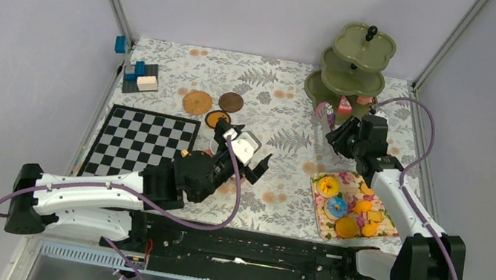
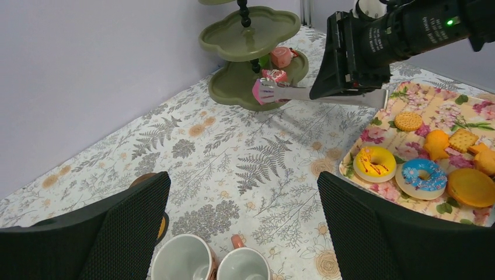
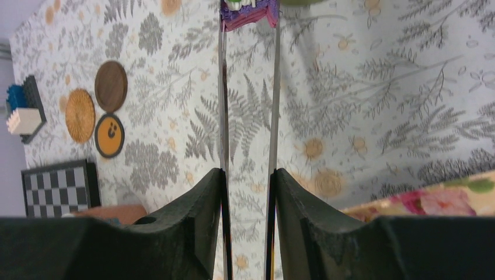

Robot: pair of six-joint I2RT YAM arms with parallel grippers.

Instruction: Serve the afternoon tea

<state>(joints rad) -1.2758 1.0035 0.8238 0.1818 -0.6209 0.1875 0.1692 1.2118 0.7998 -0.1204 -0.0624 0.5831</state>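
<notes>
Step in hand: the right gripper (image 3: 248,175), its jaws clamped on the tongs (image 2: 318,95), appears to be delivering a pink-and-purple cake slice (image 3: 247,16) to the bottom tier of the green stand (image 2: 230,81) in the far right corner of the surface.
Cake slice: pinched between the tong tips at the tier's near rim. Whether it touches the rim cannot be told.
Doing it well: squeeze evenly and lift the tips above the rim before going in. Set the slice on a bare part of the tier, apart from the cakes (image 2: 281,56) lying there, and part the jaws only once it rests flat.
Left gripper (image 2: 244,198): jaws wide apart, holding nothing, hovering over two mugs (image 2: 184,259) mid-surface.
Edges: the long tips could catch on the tier's raised scalloped rim or the centre post. Walls stand close behind the stand.
Open room: bare cloth lies between the stand, the mugs and the flowered tray (image 2: 420,99) of donuts (image 2: 375,163) at the near right. That gives a free path back toward the near edge.
</notes>
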